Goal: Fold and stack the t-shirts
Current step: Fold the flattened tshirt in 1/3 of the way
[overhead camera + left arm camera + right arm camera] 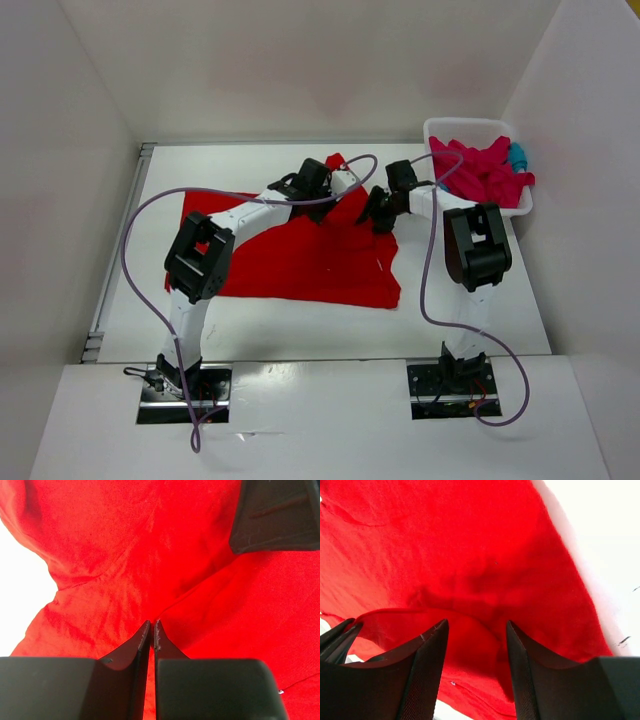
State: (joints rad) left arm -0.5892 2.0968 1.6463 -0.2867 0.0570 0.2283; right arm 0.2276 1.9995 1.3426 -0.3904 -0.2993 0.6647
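The bright red t-shirt (300,255) lies spread on the white table; it fills the left wrist view (125,555) and the right wrist view (470,545). My left gripper (340,178) (151,626) is shut on a pinch of red cloth at the shirt's far right part, where a bit of cloth stands up. My right gripper (380,213) (476,626) is open, its jaws either side of a raised fold of the red shirt. The crimson-pink t-shirt (480,170) and a bit of the teal-blue t-shirt (517,156) lie bunched in the basket.
The white lattice basket (466,124) stands at the far right corner of the table. White walls close in the table on three sides. The two grippers are close together; the right one shows as a dark shape in the left wrist view (280,515).
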